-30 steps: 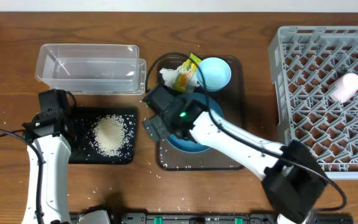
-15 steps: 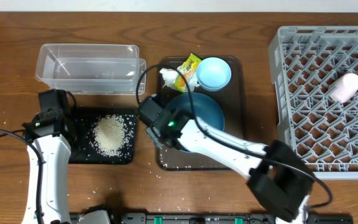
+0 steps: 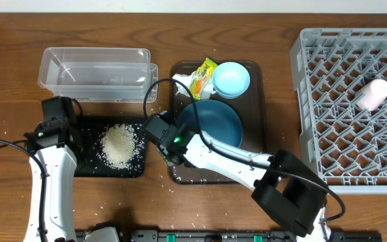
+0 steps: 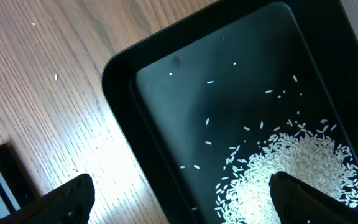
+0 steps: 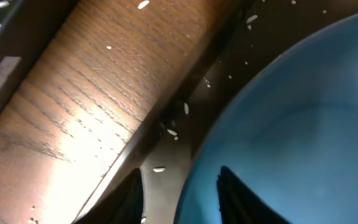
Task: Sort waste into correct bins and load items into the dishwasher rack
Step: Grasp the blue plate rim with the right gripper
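**mik:** Where would you grab that big blue dish [image 3: 217,121]? It's on the brown tray [image 3: 254,158] in the middle of the tabletop, on the near side. The right claw [image 5: 180,194] has one finger outside the dish's left rim and one inside. Can't tell from the wrist view if it's actually pinching or just straddling.

**jo:** Rim's the only option imo, there's nothing else to hold. It looks hard and glossy, so I'd guess stiff, a bit slick, and heavy for a one-edge pinch. I'd expect it to droop away from the claw, so bite deep and carry it low. It could chip if it bangs the rack [image 3: 341,101].

**mik:** Left claw [image 4: 182,202]?

**jo:** Spread wide, holding nothing, hanging over the black tray [image 4: 120,93] with the rice [image 3: 118,146] heaped in it.

**mik:** And further back?

**jo:** The small bowl [image 3: 232,78] is just behind the dish on the same tray, with the tissue [image 3: 182,82] and wrapper [image 3: 202,75] beside it. Those two are soft and should weigh nothing, so pinch from above. The clear tub [image 3: 96,70] is back left. Over on the right, a pink cup [image 3: 373,94] is lying in the rack.
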